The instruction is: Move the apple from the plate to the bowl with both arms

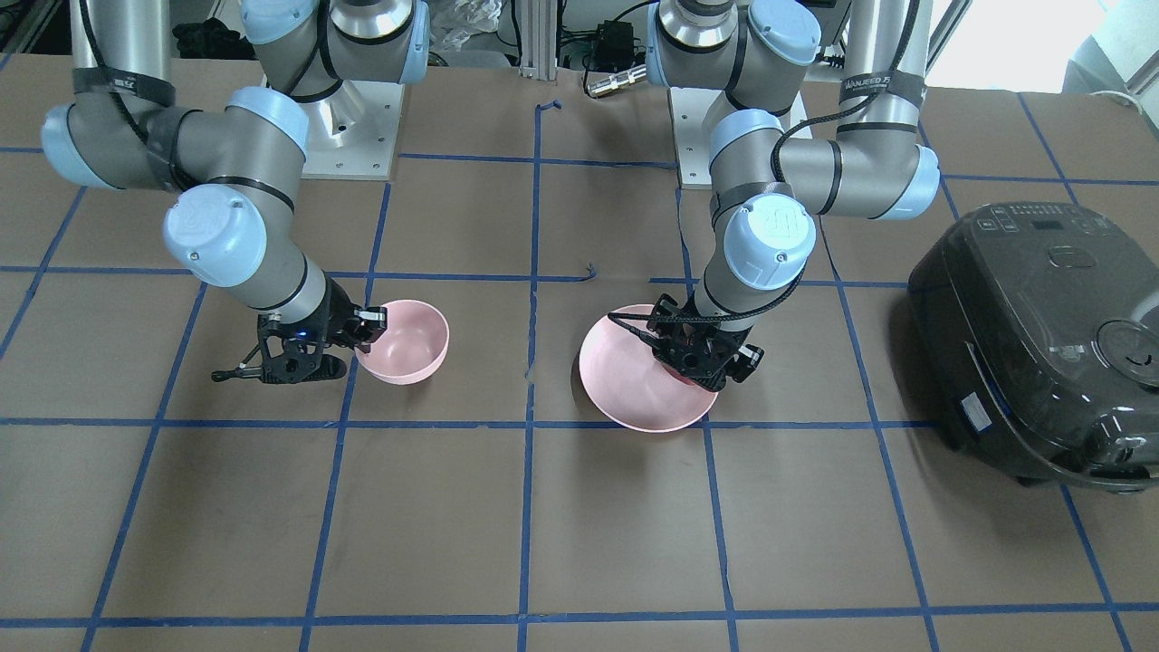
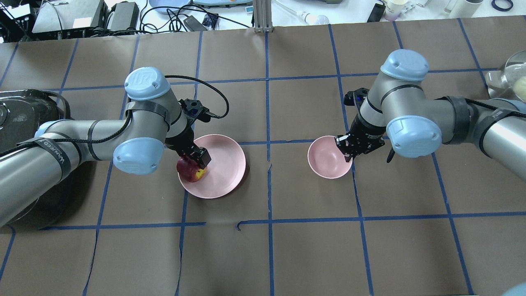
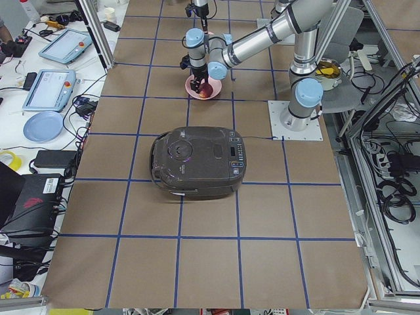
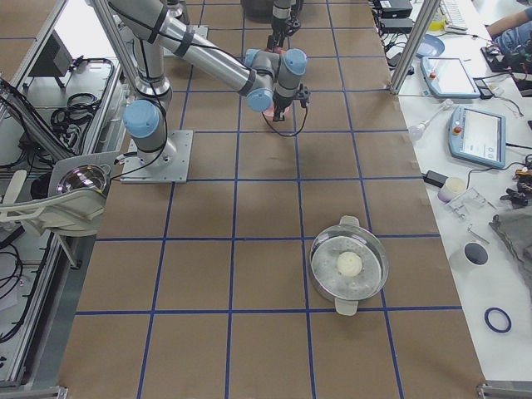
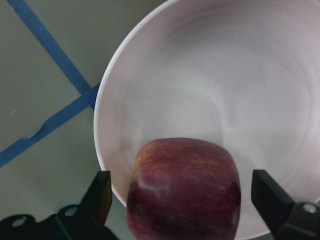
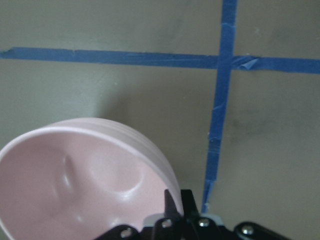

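Note:
The dark red apple (image 2: 189, 169) lies at the left edge of the flat pink plate (image 2: 226, 164). My left gripper (image 2: 195, 162) reaches down over it. In the left wrist view the apple (image 5: 182, 190) sits between the two fingers (image 5: 102, 192) with a small gap on each side, so the gripper is open around it. The small deep pink bowl (image 2: 326, 158) is held in the air to the plate's right. My right gripper (image 2: 348, 148) is at the bowl's right rim. In the right wrist view its tips (image 6: 177, 202) are closed on the rim of the bowl (image 6: 75, 175).
A dark rice cooker (image 1: 1041, 335) stands left of the plate on my left side, under my left arm (image 2: 82, 139). A steel pot with a glass lid (image 4: 349, 264) stands far off on my right side. Blue tape lines cross the brown table.

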Tool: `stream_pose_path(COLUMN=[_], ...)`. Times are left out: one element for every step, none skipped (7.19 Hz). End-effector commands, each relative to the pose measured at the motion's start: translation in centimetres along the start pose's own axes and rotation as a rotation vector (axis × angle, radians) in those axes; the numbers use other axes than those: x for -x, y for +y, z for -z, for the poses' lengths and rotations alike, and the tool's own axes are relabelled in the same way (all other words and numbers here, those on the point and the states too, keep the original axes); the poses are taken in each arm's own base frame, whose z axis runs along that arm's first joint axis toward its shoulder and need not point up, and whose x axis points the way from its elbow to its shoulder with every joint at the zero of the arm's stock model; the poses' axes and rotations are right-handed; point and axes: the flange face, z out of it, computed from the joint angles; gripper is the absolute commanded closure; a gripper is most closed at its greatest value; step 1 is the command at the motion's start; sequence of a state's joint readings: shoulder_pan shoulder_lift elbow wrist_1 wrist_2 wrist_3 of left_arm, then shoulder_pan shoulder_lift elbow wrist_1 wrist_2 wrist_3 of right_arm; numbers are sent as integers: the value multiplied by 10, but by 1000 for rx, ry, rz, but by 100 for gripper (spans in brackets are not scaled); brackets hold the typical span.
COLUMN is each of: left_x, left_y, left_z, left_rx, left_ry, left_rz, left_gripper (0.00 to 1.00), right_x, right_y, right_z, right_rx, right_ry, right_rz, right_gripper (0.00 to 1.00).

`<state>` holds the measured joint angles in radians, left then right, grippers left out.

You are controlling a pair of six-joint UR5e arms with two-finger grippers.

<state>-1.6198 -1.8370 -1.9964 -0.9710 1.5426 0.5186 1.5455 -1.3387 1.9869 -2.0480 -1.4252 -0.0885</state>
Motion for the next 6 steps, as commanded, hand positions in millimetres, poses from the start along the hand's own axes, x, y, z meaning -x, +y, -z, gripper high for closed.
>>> stream_pose_path(left_x=[-1,-1,-1,2,1,1], left_y=[1,2,2,2,3,4], left_z=[0,4,12,20,27,35], left_rx=[-2,-8,-21,-15,-23,-39], left_ry=[-2,-7,-18,-55,-70,-73], left_rz=[0,0,-1,1,3,30], left_gripper=[70,96,98,99,99,99], right_x=[20,20,20,20,20,20], right_y=[4,5,5,4,4,4], right_z=[-8,-11,-11,-11,-11,-11], right_rx=[18,25,27,21,22,22], right_ry=[-13,-15,-15,-13,-15,-15], right_rz=[-5,-6,-8,-4,-1,-1], right_gripper=[100,100,100,98,71,66])
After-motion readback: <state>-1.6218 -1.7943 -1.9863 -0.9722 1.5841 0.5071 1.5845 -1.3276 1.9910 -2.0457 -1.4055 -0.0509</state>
